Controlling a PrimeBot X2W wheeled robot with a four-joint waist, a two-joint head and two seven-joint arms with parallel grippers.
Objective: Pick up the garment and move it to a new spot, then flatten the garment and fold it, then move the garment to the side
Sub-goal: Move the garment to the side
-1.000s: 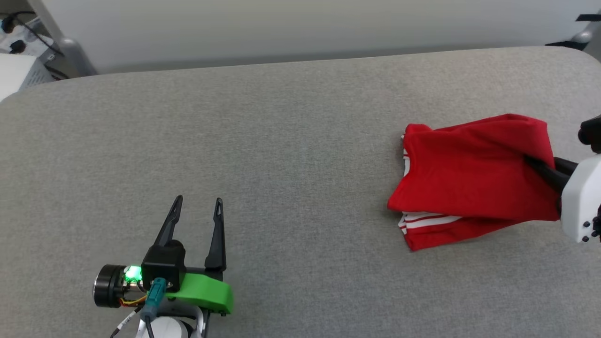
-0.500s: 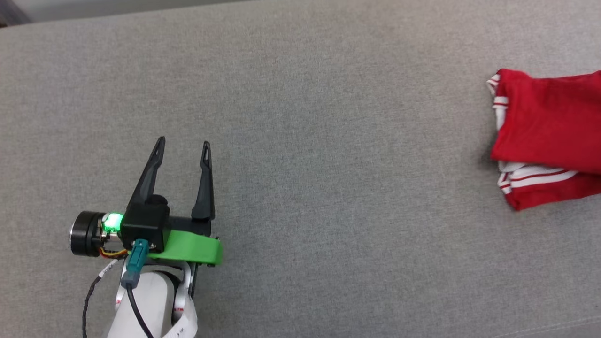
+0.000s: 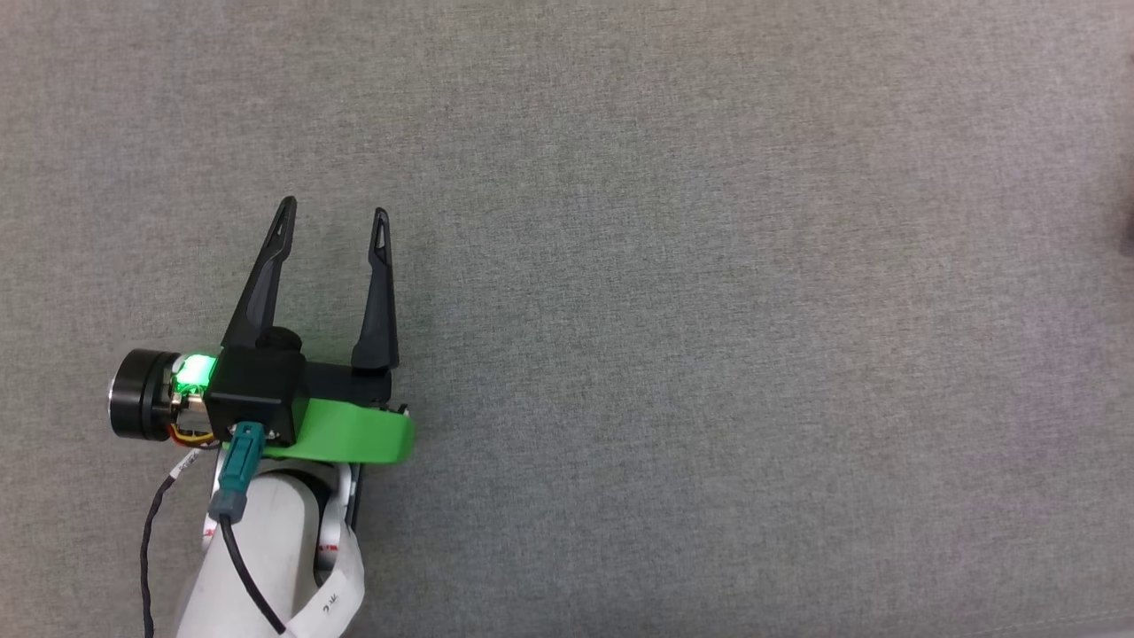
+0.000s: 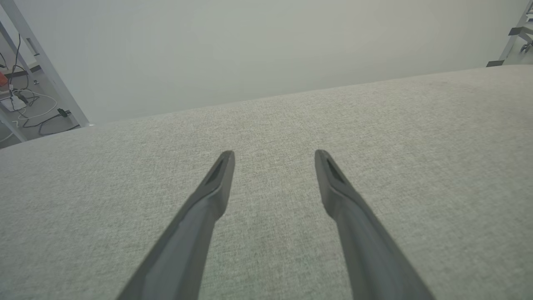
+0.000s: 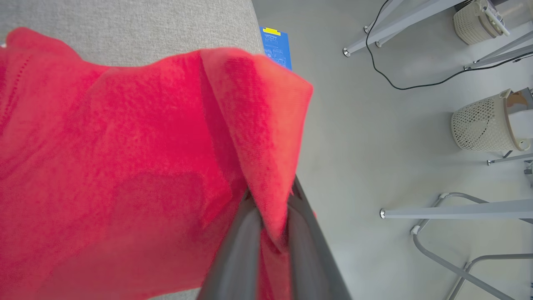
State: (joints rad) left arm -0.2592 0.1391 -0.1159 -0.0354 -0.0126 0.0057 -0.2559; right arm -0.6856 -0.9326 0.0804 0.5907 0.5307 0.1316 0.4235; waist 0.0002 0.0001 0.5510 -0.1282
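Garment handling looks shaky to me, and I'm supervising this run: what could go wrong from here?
1. The right jaws pinch only a narrow fold of the garment, so it may slip free.
2. That fold hangs by the edge of the table, with the floor beyond; released here, fabric could slide off.

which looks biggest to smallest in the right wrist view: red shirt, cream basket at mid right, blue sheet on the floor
1. red shirt, by far, though it is closest to the camera
2. cream basket
3. blue sheet, smallest
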